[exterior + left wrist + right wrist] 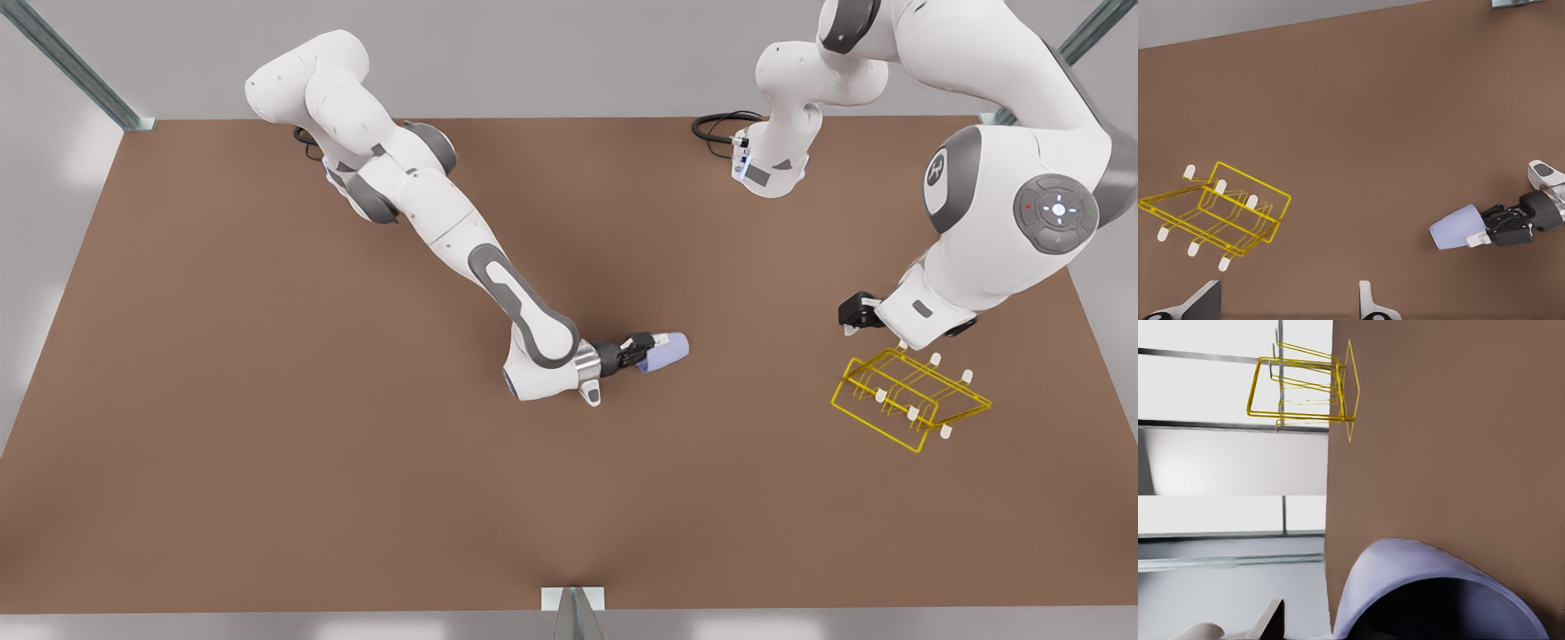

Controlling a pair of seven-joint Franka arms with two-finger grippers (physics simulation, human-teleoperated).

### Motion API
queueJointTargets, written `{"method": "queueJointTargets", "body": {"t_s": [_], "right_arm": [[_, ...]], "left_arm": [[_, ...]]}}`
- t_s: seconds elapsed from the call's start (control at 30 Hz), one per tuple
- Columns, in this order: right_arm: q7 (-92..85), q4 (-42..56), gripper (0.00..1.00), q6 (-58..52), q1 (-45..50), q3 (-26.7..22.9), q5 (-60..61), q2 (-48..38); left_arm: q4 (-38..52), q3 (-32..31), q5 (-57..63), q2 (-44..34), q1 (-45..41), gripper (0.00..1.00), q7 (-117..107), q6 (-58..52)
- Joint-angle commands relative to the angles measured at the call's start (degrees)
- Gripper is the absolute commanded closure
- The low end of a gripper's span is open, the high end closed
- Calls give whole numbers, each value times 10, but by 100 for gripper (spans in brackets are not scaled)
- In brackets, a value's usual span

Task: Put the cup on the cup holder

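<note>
A plain brown counter (267, 400) fills the scene, and the yellow wire cup holder (907, 400) sits on it at the front view's right, white-tipped pegs up.

So the whole setup sits on a big flat brown tabletop (267, 427), matte, evenly lit with a soft darker patch near the middle. Behind it there's a plain light grey wall (569, 53). 2 grey metal struts (80, 71) slant in at the far corners, and 1 more metal bracket (573, 609) sits at the near edge, dead center. A black cable (716, 124) loops at the far edge.
</note>
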Motion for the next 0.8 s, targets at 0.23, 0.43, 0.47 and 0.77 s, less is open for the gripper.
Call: {"method": "queueJointTargets", "body": {"t_s": [0.23, 0.43, 0.47, 0.77], "right_arm": [[-26, -3, 0, 5, -3, -4, -2, 0], [-44, -14, 0, -36, -32, -8, -7, -1], [-44, -15, 0, -46, -37, -8, -8, -2], [-37, -17, 0, -123, -90, -10, -91, -15]], "left_arm": [[0, -1, 0, -1, -1, 0, -1, 0], [0, -3, -1, -1, -50, 0, -1, 0], [0, -3, -4, 14, -82, 0, 3, -1], [-273, -3, 5, 49, -230, 1, 337, 292]]}}
